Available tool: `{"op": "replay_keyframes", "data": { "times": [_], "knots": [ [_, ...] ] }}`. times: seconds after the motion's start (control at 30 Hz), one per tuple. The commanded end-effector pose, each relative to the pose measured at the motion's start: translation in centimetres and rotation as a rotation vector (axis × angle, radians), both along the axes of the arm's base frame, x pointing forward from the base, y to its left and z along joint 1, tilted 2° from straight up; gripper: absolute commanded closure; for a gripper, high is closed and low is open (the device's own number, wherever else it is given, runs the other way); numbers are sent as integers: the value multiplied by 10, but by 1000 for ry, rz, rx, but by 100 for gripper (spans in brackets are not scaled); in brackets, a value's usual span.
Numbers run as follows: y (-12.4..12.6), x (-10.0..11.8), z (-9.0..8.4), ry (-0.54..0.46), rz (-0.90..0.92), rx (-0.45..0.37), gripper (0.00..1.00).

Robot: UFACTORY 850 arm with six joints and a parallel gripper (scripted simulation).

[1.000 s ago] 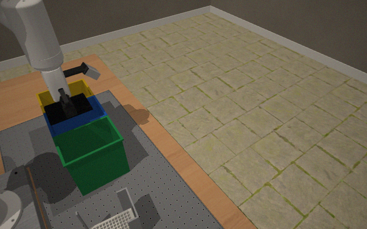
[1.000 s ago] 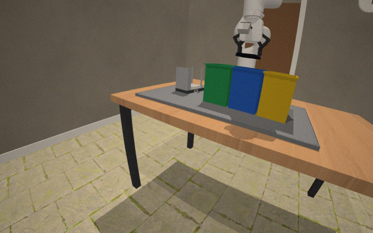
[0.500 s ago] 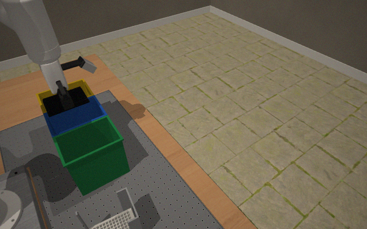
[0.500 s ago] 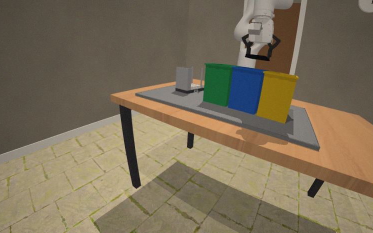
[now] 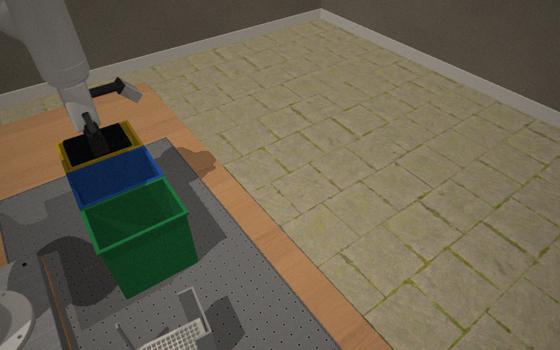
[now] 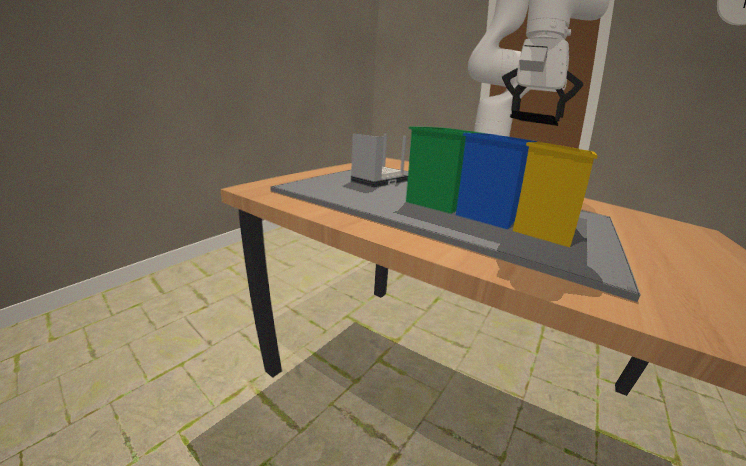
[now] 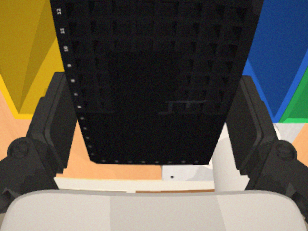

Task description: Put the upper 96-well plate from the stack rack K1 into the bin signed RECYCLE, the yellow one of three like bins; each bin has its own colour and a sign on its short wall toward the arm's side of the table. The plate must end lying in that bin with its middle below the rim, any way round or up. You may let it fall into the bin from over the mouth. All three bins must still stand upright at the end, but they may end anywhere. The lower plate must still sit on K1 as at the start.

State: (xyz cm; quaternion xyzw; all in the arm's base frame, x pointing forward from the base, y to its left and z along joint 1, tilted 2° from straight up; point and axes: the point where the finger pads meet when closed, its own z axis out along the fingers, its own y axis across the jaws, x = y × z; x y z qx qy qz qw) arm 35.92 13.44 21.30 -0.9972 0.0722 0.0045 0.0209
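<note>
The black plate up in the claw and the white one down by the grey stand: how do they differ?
The black plate hangs flat in the gripper, pinched by two opposite edges above the yellow bin; the white plate rests on the rack at the far end of the row, past the green bin. One is dark, the other pale. Only the black one is held. Both show a grid of small wells.

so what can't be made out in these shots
- Bin signs: none readable. The exterior view shows the yellow bin from its far side; the top view shows rims, the insides of the blue and green bins, and the green bin's outer wall.
- Yellow bin's inside: hidden in the top view by the black plate in the pincer.
- Rack: cut by the top view's bottom edge, and small in the exterior view.
</note>
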Motion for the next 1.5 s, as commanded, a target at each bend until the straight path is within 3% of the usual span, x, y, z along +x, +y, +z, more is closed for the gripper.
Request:
{"op": "replay_keyframes", "data": {
  "times": [0.0, 0.63, 1.47],
  "knots": [
    [14, 4, 1, -2, 0, 0, 100],
    [68, 16, 1, -2, 0, 0, 100],
    [68, 17, 1, -2, 0, 0, 100]
  ]
}}
